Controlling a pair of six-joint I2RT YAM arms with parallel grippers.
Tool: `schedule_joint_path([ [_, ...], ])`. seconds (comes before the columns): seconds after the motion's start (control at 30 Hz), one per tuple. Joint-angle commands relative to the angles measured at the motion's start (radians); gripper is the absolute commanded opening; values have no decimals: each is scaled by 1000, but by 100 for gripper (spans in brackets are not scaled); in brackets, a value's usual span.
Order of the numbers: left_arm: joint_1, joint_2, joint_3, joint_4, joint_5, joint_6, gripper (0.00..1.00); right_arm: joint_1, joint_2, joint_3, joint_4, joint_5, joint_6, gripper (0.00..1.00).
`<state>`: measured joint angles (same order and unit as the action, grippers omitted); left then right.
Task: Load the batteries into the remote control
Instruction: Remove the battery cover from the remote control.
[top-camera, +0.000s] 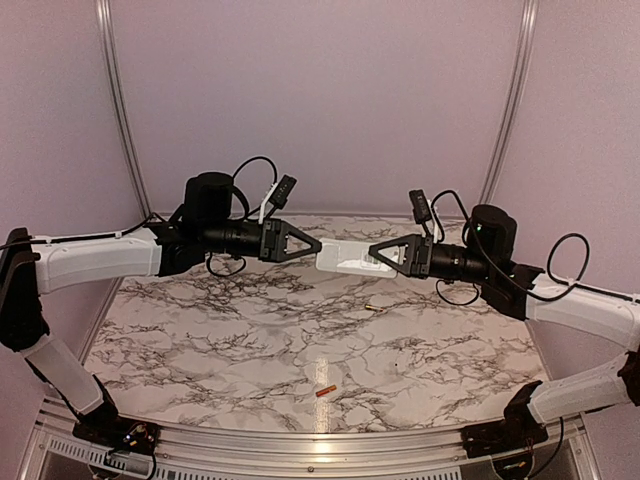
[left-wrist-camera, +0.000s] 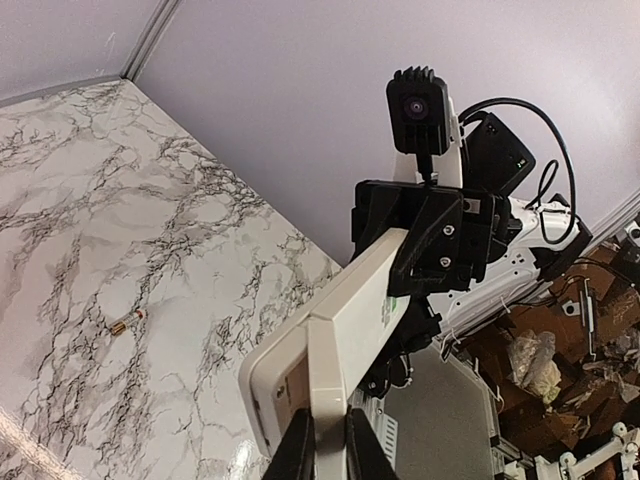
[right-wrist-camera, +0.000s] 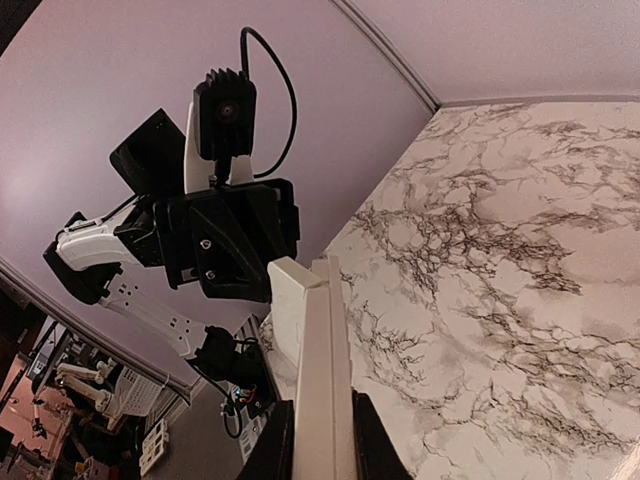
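White remote control (top-camera: 346, 262) held in mid-air above the marble table (top-camera: 200, 330), spanning the gap between the two arms. The left gripper (top-camera: 318, 248) is clamped on its left end and the right gripper (top-camera: 373, 250) on its right end. On the table, the yellowish-gold battery (top-camera: 375, 307) lies under the remote control; the orange-copper battery (top-camera: 325, 390) lies nearer the arm bases, well apart from it.

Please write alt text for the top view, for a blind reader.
The left gripper and right gripper hold a white remote between them above a marble table. An orange battery and a gold battery lie on it.
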<state>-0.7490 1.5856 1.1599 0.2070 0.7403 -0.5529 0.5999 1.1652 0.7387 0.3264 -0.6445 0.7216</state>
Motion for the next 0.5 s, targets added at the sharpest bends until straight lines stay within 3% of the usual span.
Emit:
schedule_joint_path([
  [0.0, -1, -24, 9, -14, 10, 14, 0, -20, -8, 34, -15, 12, -20, 0],
  [0.47, 55, -34, -85, 287, 160, -191, 0, -69, -36, -33, 215, -202, 86, 0],
])
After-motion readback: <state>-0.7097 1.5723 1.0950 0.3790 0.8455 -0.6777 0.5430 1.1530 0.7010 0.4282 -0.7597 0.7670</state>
